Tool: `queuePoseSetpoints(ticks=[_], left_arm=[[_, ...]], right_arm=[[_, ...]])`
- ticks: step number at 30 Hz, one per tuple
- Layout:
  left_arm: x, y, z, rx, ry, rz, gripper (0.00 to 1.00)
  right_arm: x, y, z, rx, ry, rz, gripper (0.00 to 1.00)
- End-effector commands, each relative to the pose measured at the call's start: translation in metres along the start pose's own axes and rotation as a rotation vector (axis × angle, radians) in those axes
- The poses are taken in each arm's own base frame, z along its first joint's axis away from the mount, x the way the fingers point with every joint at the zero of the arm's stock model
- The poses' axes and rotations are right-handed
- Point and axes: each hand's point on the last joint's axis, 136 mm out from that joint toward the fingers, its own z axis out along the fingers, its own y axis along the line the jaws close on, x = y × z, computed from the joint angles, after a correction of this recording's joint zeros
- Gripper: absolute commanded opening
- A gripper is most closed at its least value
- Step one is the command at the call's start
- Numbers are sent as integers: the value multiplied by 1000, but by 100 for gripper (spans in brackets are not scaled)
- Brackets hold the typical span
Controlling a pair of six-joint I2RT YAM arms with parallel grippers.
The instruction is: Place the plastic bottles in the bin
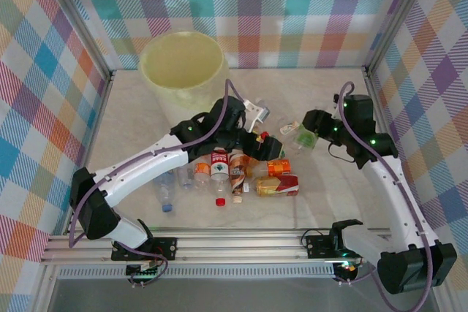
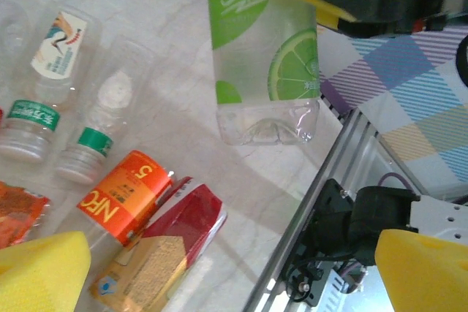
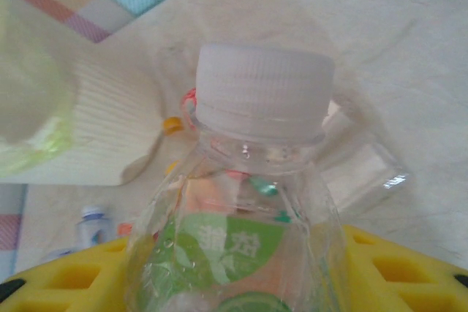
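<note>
Right up against the right wrist camera, your right end effector [image 3: 241, 290] is squeezing the lime-label bottle [image 3: 238, 242] between its yellow pads [image 3: 395, 268], so that side is gripping, not empty. The bottle's long axis is running across the fingers, with the white cap [image 3: 259, 89] sticking up on the wrist camera's side. Your left end effector [image 2: 234, 272] is hanging wide open with nothing in it, over the pile of bottles [image 1: 230, 169] lying on the desk [image 1: 329, 195] between the two arms.

What the next move is riding on, I reckon: the bin [image 1: 157, 71] is sitting at the far left of the desk. From the held bottle it's off to the left and further back, well apart, and the left arm [image 1: 146, 162] is stretching across that line. That arm is also the nearer one to the bin, so you're probably going to be carrying up and over it.

Overhead is giving you the bin-to-bottle layout. The right wrist view is giving you the cap and the grip up close. The left wrist view is showing the bottle's clear base and lime-slice label side-on, and it's up off the desk.
</note>
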Motion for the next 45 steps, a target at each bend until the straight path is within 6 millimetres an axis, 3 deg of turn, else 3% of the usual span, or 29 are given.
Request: queuePoseSetpoints(ticks=[1,8,14,29,35,40,45], left_arm=[[-12,-18,6,52,-68,-15,100],[-12,-37,20,119,-80,-13,100],[-15,-40,21,110,-92,-4,97],[-26,-47,9,116,-117,-43,56],[-32,-53,-1,101,-100,-60,50],[-29,-47,-14,67,-124,-40,45],[-29,-43,-33,31,-131,-62,48]], right_arm=[[-9,34,-15,-112,-19,18,55],[-10,69,-23,-198,-23,-1,55],[-7,81,-24,-224,-22,-8,55],[-3,95,-27,-283,-15,-46,56],[-1,106,-25,-341,10,-57,57],[0,110,-27,-398,-31,-90,71],[-8,132,-52,-489,-65,-165,88]])
